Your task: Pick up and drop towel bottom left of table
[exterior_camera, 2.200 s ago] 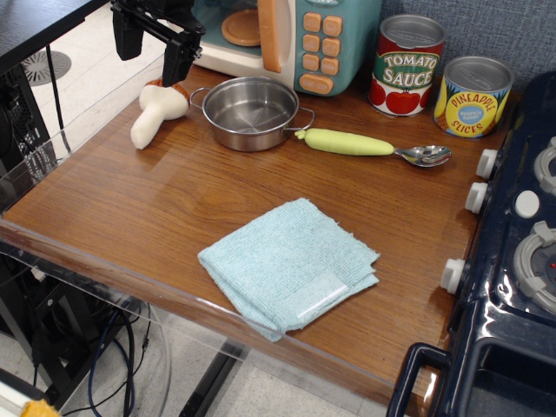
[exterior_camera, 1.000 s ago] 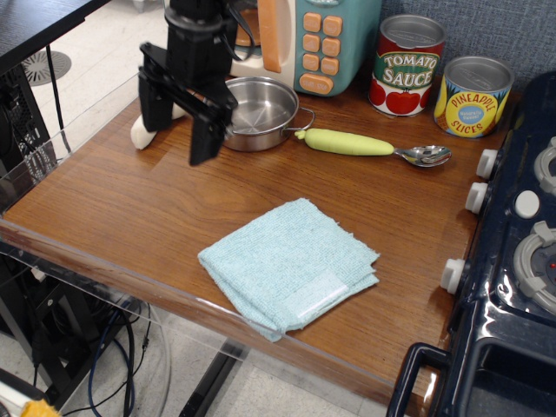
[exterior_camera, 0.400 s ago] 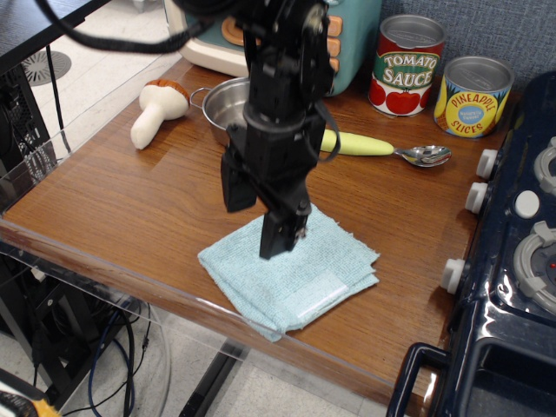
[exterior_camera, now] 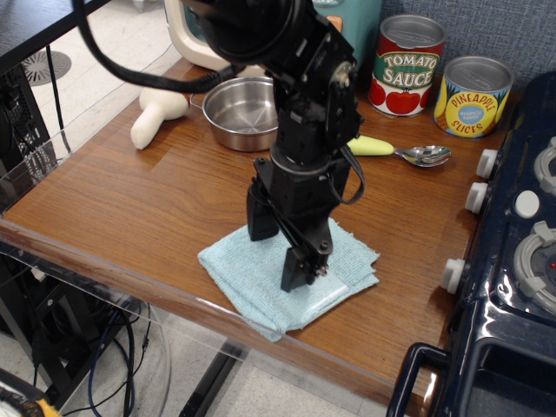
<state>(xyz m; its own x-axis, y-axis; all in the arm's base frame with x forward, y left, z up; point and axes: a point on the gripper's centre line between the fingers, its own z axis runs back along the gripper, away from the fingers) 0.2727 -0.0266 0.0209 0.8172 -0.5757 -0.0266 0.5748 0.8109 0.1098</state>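
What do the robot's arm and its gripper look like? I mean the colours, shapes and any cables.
The arm is matte black, bulky and rounded. A thick black cable loops beside it. The gripper is black too, with two flat, blocky fingers. I see no markings.

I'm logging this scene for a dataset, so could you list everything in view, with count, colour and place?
towel: one, light aqua-blue, folded, near the front edge of the table, under the gripper.
table: one, brown wood-grain, glossy, with a clear edge.
steel pot: one, silver, back of the table, empty.
toy mushroom: one, cream, lying left of the pot.
spoon: one, pale green handle and silver bowl, right of the pot, partly hidden by the arm.
tomato sauce can: one, red and green label, back right.
pineapple slices can: one, yellow label, right of the tomato sauce can.
toy microwave: one, teal and cream, back, mostly hidden.
toy stove: one, dark blue with white knobs, right edge.
gripper: one, black, open, fingers down on the towel.
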